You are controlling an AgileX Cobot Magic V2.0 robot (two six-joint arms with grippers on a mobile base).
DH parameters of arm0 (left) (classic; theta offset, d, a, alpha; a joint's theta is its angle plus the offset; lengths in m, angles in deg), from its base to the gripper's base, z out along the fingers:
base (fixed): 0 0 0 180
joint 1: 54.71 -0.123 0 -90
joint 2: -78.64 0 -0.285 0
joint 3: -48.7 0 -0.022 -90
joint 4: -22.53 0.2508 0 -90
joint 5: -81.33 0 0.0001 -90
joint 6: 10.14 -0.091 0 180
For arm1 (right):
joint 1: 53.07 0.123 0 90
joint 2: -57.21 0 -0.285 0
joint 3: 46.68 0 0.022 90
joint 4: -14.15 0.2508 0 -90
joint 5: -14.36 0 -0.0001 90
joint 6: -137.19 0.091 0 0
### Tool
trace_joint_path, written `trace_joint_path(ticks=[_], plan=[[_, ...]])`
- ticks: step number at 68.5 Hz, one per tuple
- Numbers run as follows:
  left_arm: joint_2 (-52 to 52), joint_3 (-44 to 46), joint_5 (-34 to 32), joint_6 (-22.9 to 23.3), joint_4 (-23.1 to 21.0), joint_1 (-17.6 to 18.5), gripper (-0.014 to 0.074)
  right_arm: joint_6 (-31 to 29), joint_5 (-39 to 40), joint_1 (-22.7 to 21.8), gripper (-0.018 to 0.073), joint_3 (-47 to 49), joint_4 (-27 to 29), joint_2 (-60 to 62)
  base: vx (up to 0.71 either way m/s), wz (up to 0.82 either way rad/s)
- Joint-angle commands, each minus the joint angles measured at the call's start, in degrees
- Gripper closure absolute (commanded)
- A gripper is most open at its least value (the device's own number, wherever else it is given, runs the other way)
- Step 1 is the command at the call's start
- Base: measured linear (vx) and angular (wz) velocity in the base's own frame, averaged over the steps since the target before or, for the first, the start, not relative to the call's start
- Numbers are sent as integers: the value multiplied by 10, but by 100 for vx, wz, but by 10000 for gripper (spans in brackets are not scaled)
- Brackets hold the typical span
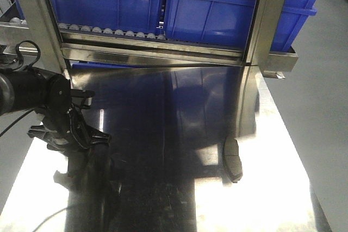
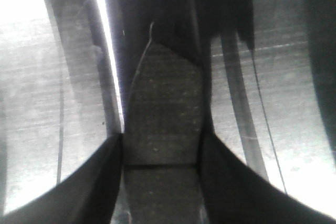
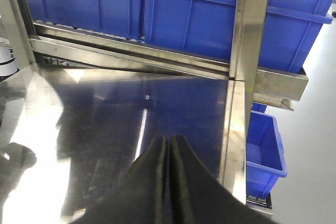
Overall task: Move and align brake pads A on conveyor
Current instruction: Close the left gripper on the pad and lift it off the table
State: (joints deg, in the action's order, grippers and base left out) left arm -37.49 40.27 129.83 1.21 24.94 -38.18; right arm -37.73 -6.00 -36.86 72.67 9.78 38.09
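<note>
The left claw [image 2: 161, 135] was clamped on a brake pad [image 2: 163, 87], its two fingers pressing the pad's long edges just above the centre groove, as the left wrist view showed. In the front view that claw sat low over the steel desk [image 1: 163, 199] at about 8 o'clock. Whether the pad rested on the surface or hung clear of it could not be told.

A second brake pad [image 1: 232, 158] lay flat on the desk toward 4 o'clock, near the right edge and well apart from both claws. The right claw [image 3: 168, 142] had its fingers pressed together with nothing between them, and it pointed toward the blue bins [image 3: 210, 14] at 12 o'clock. The conveyor showed under the blue bins in the front view.

The pads looked stiff and probably dense for their size, so they would not flex or crush under a firm squeeze. The grainy friction face should give good grip. On polished steel, though, a pad lying so low would likely skate if nudged before the fingers closed.

The best hold seemed to be across the narrow width, at or near the groove, so the weight would hang balanced. Gripped nearer one end, the curved edges might let the pad pivot, which would spoil its alignment when set down.
</note>
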Motion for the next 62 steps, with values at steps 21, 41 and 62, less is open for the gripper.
trace_joint_path(ticks=[21,41,62], plan=[[43,14,-15,1,3,1,499,-5,42,-3,562,15,-5,-4,0,0],[126,-5,-55,1,3,1,498,-5,42,-3,562,15,-5,-4,0,0],[220,-100,-121,0,7,1,496,-5,42,-3,562,15,-5,-4,0,0]])
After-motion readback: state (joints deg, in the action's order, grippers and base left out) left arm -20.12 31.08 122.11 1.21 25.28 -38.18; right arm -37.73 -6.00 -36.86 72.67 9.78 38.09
